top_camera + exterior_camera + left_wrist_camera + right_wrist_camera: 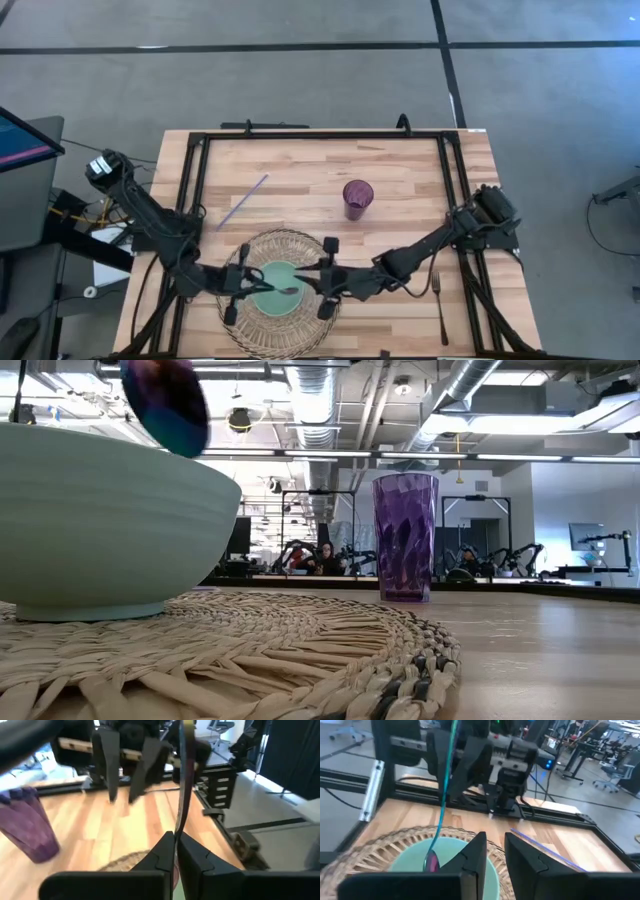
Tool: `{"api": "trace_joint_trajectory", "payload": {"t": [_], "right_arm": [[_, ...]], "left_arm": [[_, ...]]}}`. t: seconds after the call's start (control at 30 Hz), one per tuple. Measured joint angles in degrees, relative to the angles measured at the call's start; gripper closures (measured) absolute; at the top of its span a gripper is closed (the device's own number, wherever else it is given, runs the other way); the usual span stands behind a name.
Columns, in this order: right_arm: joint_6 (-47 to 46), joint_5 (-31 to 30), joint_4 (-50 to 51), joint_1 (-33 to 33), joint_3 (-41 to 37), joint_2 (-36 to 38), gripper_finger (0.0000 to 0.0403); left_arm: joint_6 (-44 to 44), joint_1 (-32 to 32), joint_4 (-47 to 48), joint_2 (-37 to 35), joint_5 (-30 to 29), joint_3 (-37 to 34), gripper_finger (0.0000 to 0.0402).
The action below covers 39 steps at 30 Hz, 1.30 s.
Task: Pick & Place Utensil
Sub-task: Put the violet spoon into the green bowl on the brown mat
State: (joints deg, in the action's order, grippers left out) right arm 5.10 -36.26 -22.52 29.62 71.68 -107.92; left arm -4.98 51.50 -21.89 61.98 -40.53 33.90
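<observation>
Bowl (275, 288) sits below my left gripper (250, 283), pinched on the spoon (287, 291); lowering and release remain, right gripper (322, 280) open.

No readable text or labels anywhere

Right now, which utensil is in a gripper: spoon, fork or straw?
The spoon, clamped in the left gripper above the green bowl. The fork and the purple straw lie loose on the table; the right gripper is open.
</observation>
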Motion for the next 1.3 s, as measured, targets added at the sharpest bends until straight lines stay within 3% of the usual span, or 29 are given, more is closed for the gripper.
{"api": "trace_joint_trajectory", "payload": {"t": [0.17, 0.47, 0.63, 0.77, 1.1, 1.3], "right_arm": [[1.3, 0.2, -0.3, -0.2, 0.0, 0.0, 0.0341], [-0.6, 1.5, -0.2, -2.0, 0.0, 0.0, 0.0341], [-1.7, 12.9, -0.1, -2.9, 0.0, -0.1, 0.0342], [-8.2, 20.0, 1.2, -4.2, 0.0, -0.1, 0.0342], [-14.4, 19.9, 4.1, -6.1, 0.0, -0.2, 0.0349], [-15.2, 19.8, 2.9, -6.0, 0.1, -2.2, 0.0392]], "left_arm": [[-1.5, 2.9, -0.1, 0.0, -0.5, -1.7, 0.0394], [-1.3, 2.1, 0.1, 0.0, -1.5, -9.2, 0.0392], [-1.3, 2.1, 0.0, 0.0, 0.5, -10.8, 0.0389], [-1.3, 2.1, -0.4, 0.0, 2.2, -11.2, 0.039], [-1.3, 2.1, -0.5, 0.0, 3.0, -11.2, 0.0372], [-1.3, 2.1, -0.5, 0.0, 3.0, -11.2, 0.0371]]}}
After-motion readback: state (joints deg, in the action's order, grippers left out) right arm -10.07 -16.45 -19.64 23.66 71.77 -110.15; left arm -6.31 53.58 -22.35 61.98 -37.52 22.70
